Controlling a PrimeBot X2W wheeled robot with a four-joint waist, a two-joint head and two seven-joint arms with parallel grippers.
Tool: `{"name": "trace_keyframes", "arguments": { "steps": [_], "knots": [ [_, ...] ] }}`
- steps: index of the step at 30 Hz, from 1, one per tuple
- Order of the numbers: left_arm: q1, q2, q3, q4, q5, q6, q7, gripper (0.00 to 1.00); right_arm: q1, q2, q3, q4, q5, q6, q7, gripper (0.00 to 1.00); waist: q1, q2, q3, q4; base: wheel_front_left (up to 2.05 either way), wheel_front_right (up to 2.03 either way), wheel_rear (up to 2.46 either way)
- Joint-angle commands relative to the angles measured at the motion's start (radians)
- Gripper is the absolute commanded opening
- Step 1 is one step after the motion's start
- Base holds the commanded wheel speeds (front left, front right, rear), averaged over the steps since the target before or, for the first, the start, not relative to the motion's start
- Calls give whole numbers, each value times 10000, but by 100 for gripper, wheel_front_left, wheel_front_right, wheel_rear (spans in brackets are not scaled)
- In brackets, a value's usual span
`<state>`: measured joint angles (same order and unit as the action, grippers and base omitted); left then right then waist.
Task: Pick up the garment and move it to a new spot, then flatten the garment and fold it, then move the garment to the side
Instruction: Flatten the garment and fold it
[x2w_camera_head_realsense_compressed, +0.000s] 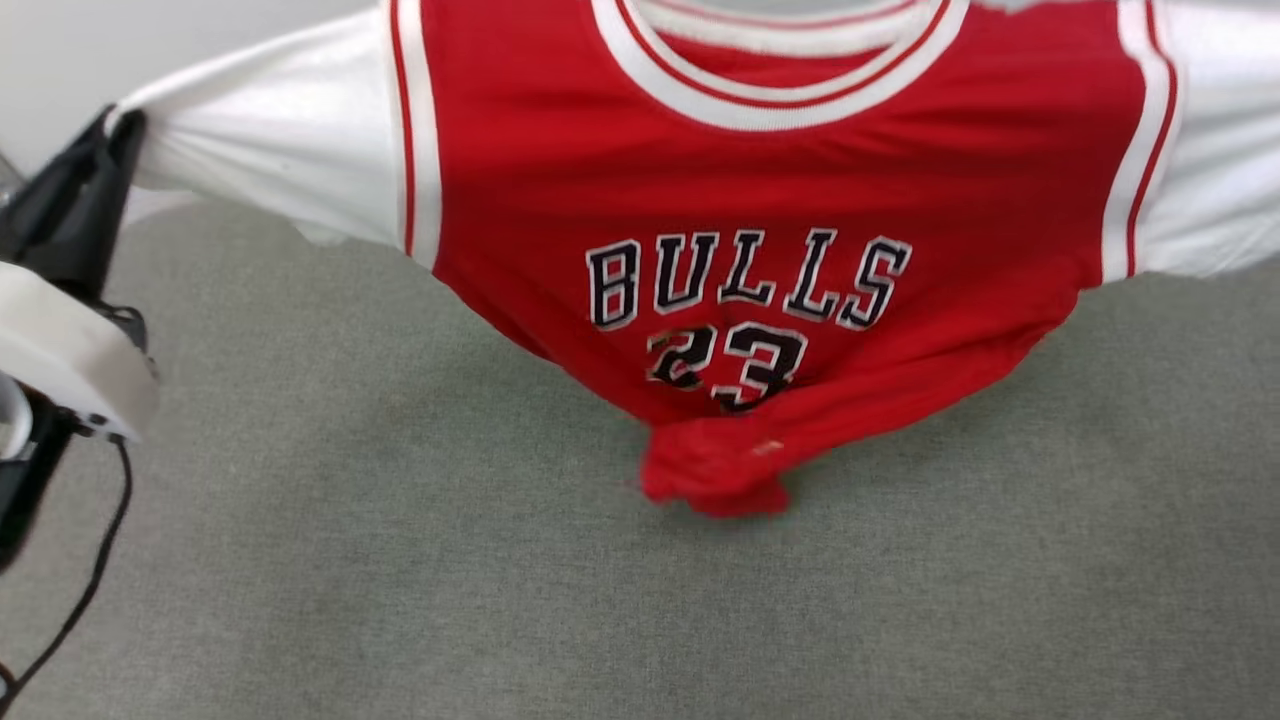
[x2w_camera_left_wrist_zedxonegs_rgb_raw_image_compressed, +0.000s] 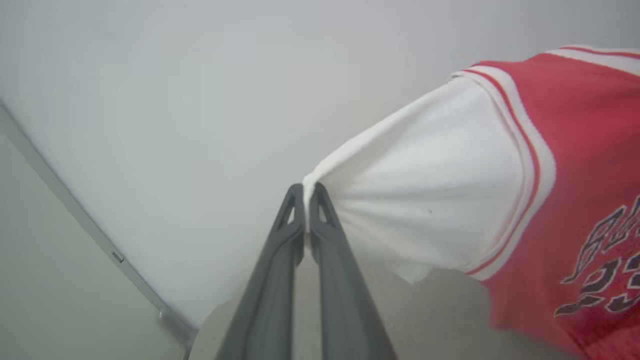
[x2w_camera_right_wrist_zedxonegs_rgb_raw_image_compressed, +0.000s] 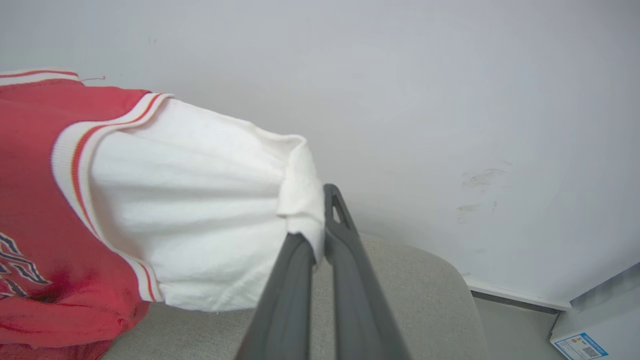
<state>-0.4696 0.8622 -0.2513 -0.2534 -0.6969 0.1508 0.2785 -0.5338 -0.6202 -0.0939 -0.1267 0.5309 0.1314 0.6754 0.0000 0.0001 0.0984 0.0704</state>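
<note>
Holding the garment (x2w_camera_head_realsense_compressed: 760, 190) spread between two closed grippers.
Nearest, at the left gripper (x2w_camera_left_wrist_zedxonegs_rgb_raw_image_compressed: 306, 192): fingers pressed together on a pinch of white sleeve, with cloth fanning out to the right of the tips toward the red chest. At the right gripper (x2w_camera_right_wrist_zedxonegs_rgb_raw_image_compressed: 320, 220): likewise clamped on the opposite white sleeve, with its edge bunched over the left finger and cloth running off to the left. Between the two: red front pulled taut, lettering toward the head camera, lower hem sagging in a crumpled red knot, apparently touching the grey cushion (x2w_camera_head_realsense_compressed: 400, 580) below, though contact hard to confirm. Beyond both sets of fingertips: pale wall (x2w_camera_left_wrist_zedxonegs_rgb_raw_image_compressed: 200, 100).
</note>
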Motion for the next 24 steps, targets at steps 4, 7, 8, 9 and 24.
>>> {"name": "trace_keyframes", "arguments": {
  "steps": [4, 7, 8, 9, 24],
  "knots": [
    [18, 513, 632, -655, -48, 203, -7, 0, -629, -218, 52, -279, 141, -14, -455, 0, 0, -1, -382, -144, 0, 0, 0],
    [-146, 765, 1014, -1006, -33, 278, -115, 0, -910, -453, 251, -398, 150, -14, -714, 0, 0, -1, -414, -193, 0, 0, 0],
    [-206, 849, 1143, -1084, -13, 299, -156, 0, -1005, -503, 277, -427, 203, -14, -797, 0, 0, -1, -419, -212, 0, 0, 0],
    [-314, 917, 1273, -1163, -17, 309, -216, 0, -1125, -541, 283, -449, 231, -14, -875, 0, 0, -1, -415, -233, 0, 0, 0],
    [-2955, 965, 1533, -389, -279, -282, -451, 0, -3397, -790, 1149, 58, 316, -12, -1490, 0, 0, -1, 828, -685, 0, 0, 0]
  ]
}}
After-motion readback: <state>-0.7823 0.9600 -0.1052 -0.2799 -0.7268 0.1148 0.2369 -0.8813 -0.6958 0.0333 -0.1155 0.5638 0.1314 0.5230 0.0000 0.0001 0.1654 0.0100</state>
